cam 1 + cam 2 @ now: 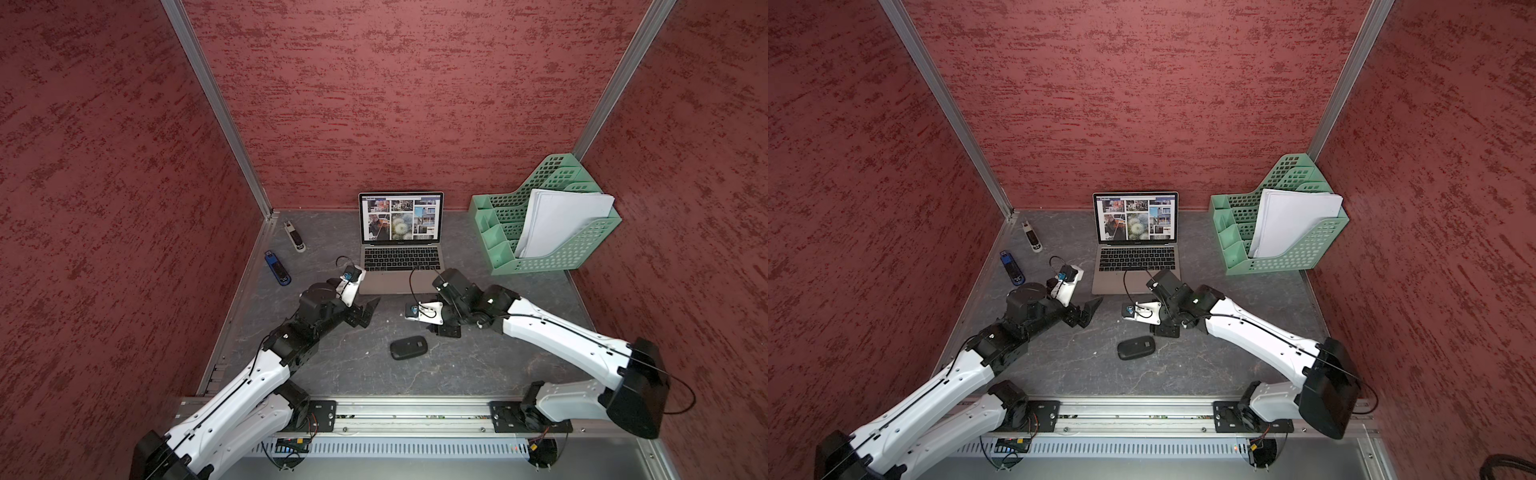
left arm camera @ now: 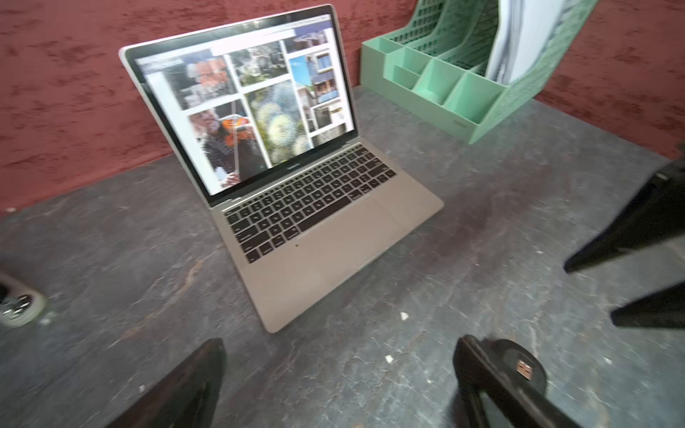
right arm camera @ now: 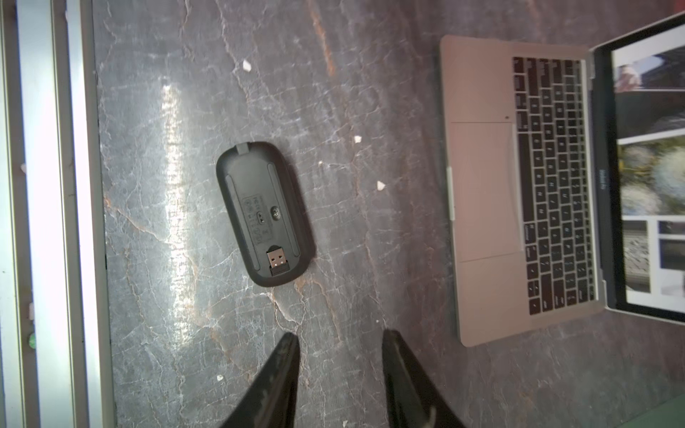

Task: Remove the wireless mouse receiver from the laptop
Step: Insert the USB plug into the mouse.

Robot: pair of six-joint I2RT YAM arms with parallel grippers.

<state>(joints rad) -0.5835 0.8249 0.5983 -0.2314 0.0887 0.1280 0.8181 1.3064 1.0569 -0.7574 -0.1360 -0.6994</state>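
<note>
The laptop stands open at the back of the table, its screen showing photos. The wireless mouse receiver lies in a slot on the underside of the black mouse, which rests upside down on the table in front of the laptop. No stub shows on the laptop's edges. My left gripper hangs open left of the mouse, empty. My right gripper is open above bare table beside the mouse, holding nothing.
A green file rack with white papers stands at the back right. A blue-and-black stick and a grey one lie by the left wall. A metal rail runs along the table's front edge.
</note>
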